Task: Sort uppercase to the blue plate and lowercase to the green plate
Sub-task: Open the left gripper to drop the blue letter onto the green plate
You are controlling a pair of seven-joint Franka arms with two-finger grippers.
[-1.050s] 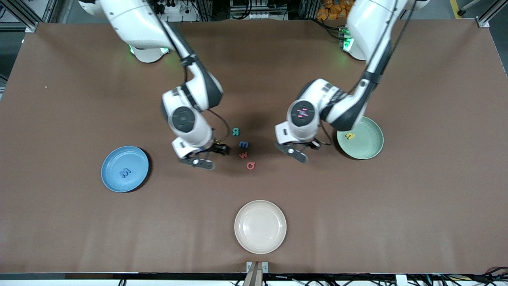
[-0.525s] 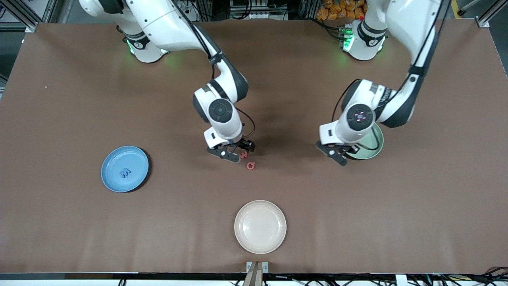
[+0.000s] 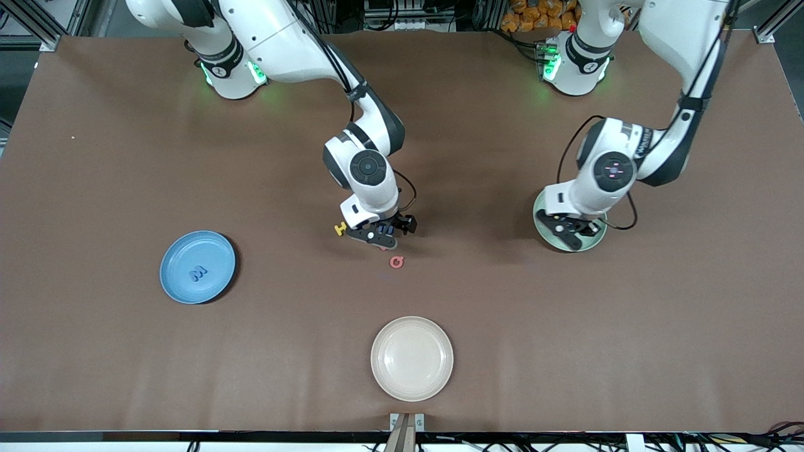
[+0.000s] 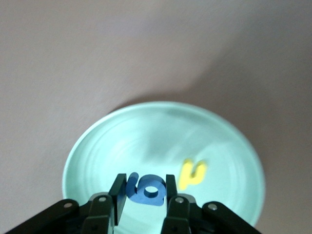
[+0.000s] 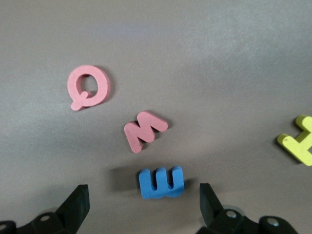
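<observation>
Blue round shallow plate [image 3: 197, 267] sits toward the right arm's end of the table; you can see a dark blue foam capital M [image 3: 198, 273] lying flat in it, with bare brown table [image 3: 113, 326] all around the rim.

Next, note the right gripper [image 3: 375, 236] low over the loose letters at mid-table, its arm reaching down from its base with the wrist bent steeply. Its fingers [image 5: 75, 207] are spread wide and grasp nothing. In the right wrist view, the blue foam lowercase m [image 5: 161, 182] lies between those fingers, long axis running from one finger toward the other. The red foam lowercase w [image 5: 145, 130] lies just beside it, tilted, and the red foam capital Q [image 3: 396, 262] lies apart, nearest the front camera. A yellow foam capital H [image 3: 340, 228] lies beside the gripper, toward the right arm's end.

The cream round plate [image 3: 411, 358] stands well apart, near the table's front edge.

Finally, the left gripper [image 3: 570, 231] hangs over the pale mint-green round plate [image 3: 597, 238], clenched on a blue foam lowercase g [image 4: 145, 189] held on edge between the fingers. A small yellow foam letter [image 4: 191, 174] lies flat in that plate.
</observation>
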